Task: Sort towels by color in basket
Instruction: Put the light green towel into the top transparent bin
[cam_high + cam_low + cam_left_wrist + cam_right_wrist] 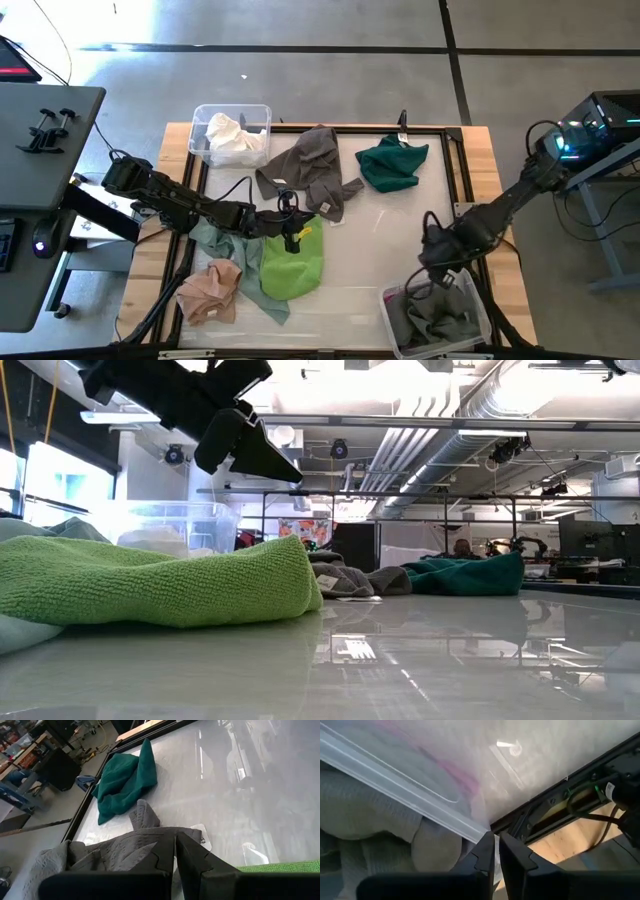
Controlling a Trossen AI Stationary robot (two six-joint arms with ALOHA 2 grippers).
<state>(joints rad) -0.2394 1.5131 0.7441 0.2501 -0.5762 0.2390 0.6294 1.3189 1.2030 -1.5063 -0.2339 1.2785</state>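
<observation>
My left gripper [292, 238] is shut and hangs in the air above the lime green towel [292, 265], which lies flat on the table next to a pale mint towel [222, 243] and a peach one [210, 292]. In the low view the left gripper [250, 450] hangs well clear of the lime green towel [170, 585]. A grey towel [310, 172] and a dark teal towel [393, 163] lie farther back. My right gripper [432, 272] is shut over the near-right bin's rim [395, 785]. Inside that bin lies a second grey towel [440, 322].
A clear bin [200, 115] at the far-left corner holds a white towel [235, 142]. The near-right bin [484, 305] stands at the table's near edge. A dark frame [455, 160] borders the white work surface. The surface is bare between the lime green towel and the right arm.
</observation>
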